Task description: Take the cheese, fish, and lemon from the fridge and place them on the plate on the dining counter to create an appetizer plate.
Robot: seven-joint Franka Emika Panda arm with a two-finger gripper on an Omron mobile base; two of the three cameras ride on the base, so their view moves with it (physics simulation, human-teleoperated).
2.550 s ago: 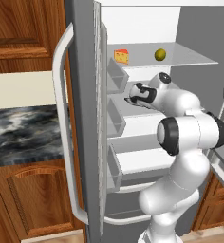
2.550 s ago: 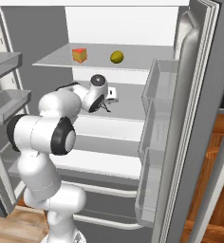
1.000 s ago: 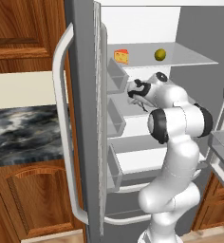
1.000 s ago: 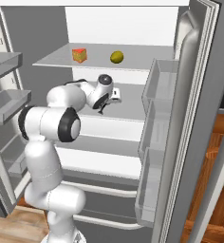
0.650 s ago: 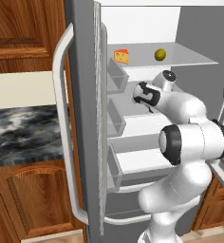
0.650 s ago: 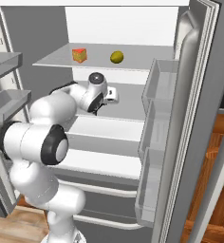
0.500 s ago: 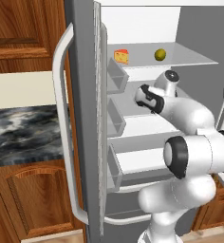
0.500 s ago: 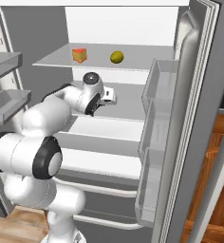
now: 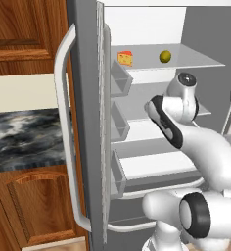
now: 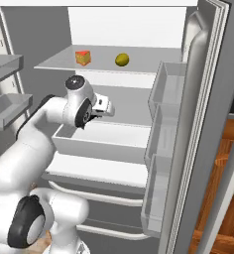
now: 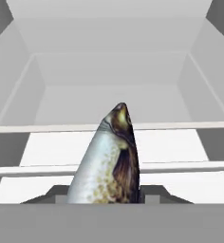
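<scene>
A white robot arm reaches into the open fridge (image 10: 198, 99), its hand at the middle shelf. In the hand view, the gripper (image 11: 104, 201) is closed on the fish (image 11: 109, 159), which stands up between the fingers, nose pointing into the fridge. On the top shelf, the orange cheese (image 10: 82, 57) sits toward the left edge, and the lemon (image 10: 121, 60) lies near the middle, apart from the cheese.
</scene>
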